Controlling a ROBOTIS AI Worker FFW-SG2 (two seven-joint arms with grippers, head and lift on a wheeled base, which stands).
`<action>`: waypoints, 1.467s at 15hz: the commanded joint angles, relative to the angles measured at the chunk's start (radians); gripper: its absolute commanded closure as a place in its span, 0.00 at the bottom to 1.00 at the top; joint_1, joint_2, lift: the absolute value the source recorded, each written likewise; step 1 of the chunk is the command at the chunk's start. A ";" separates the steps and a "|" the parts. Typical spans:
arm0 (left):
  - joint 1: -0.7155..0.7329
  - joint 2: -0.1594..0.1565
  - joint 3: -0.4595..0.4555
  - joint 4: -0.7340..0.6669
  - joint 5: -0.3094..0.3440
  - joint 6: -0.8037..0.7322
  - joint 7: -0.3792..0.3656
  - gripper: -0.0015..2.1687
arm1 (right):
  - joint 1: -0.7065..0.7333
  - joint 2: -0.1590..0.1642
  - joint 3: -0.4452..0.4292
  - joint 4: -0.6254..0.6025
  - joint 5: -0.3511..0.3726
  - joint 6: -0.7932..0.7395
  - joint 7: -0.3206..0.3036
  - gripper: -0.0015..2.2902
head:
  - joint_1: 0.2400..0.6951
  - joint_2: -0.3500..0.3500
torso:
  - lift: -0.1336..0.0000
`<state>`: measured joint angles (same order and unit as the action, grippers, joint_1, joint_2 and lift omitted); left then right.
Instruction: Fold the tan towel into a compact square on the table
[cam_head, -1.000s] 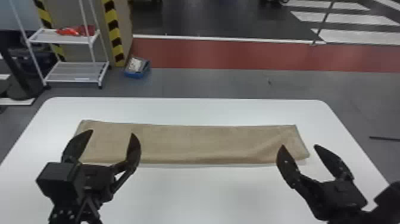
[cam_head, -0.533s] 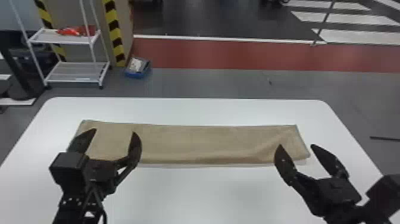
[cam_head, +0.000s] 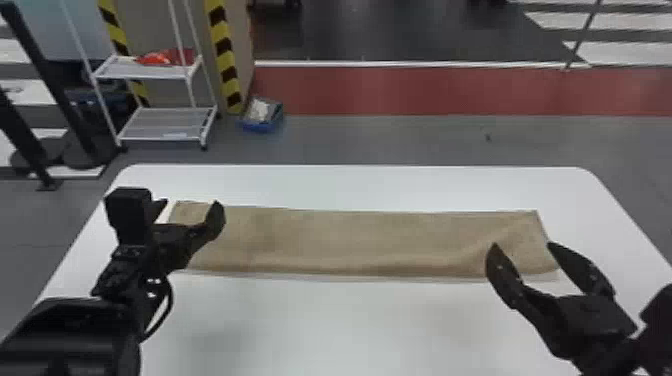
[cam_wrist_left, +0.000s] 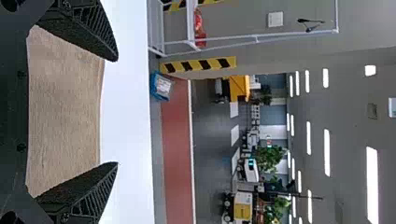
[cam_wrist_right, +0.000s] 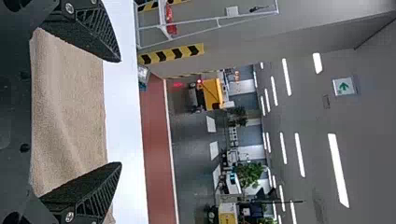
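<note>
Left gripper (cam_head: 191, 205): wide apart and empty; is set at the left end of the towel (cam_head: 375, 240), one fingertip seen against the cloth, the other just past the end.
Right gripper (cam_head: 523, 245): likewise wide apart and empty; is set at the right end of the towel, one fingertip against the cloth in the head view, the other by the end's edge.
Wrist views: show towel across the gap between each pair of fingers; leave height above the cloth hard to tell.
Towel, place: lies on the table (cam_head: 350, 330), lengthwise from left to right, with white top both beyond and on the near side.
Towel, form: long, narrow band, folded, much longer than deep; not a square.
Towel, colour: tan, plain, with a fine nap.
Towel, far edge: runs nearly straight.
Towel, near edge: bows slightly, with a thin, paler margin below.
Towel, right end: slants outward toward the near side; bears a soft diagonal ridge and a rounded near corner.
Table: white, with rounded far corners.
Behind, left: white shelf (cam_head: 155, 75) with something red on top; blue box (cam_head: 262, 120) on the floor beside.
</note>
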<state>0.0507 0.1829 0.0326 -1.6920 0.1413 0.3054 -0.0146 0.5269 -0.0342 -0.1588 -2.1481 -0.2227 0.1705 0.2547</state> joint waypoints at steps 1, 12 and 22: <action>-0.072 0.043 0.049 0.094 0.029 0.056 -0.024 0.07 | -0.027 -0.007 0.016 0.011 0.003 0.031 0.000 0.04 | 1.00 0.54 | 0.18; -0.130 0.081 0.107 0.206 0.035 0.197 -0.212 0.10 | -0.110 -0.029 0.074 0.088 0.017 0.062 0.000 0.04 | 1.00 0.72 | 0.18; -0.134 0.078 0.113 0.201 0.004 0.351 -0.258 0.52 | -0.123 -0.052 0.091 0.097 0.000 0.077 0.000 0.04 | 1.00 0.73 | 0.18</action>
<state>-0.0835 0.2626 0.1432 -1.4878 0.1443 0.6305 -0.2686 0.4036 -0.0857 -0.0677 -2.0511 -0.2200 0.2450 0.2547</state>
